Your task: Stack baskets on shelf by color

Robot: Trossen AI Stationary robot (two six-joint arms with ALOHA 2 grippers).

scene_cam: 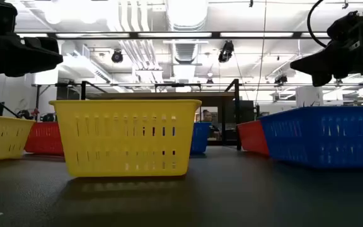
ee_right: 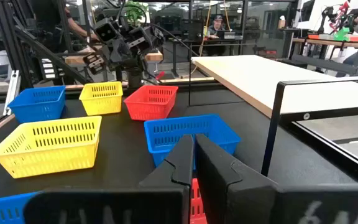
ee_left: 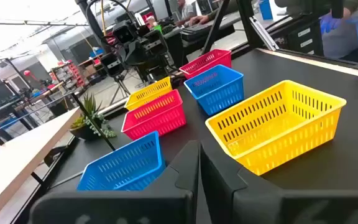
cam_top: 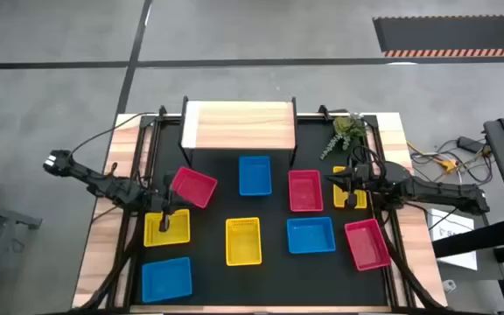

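Observation:
The wood-topped shelf stands at the far edge with nothing on it. Nine baskets rest on the black table: red, turned askew, red and red; blue, blue and blue; yellow, yellow and yellow. My left gripper is shut and empty, raised over the left yellow basket. My right gripper is shut and empty, raised over the right yellow basket, beside the middle red one.
A small green plant stands at the shelf's right. Black frame bars run along the table's left and right sides. Cables and equipment lie on the floor right of the table. Bare black surface shows between the baskets and in front of the shelf.

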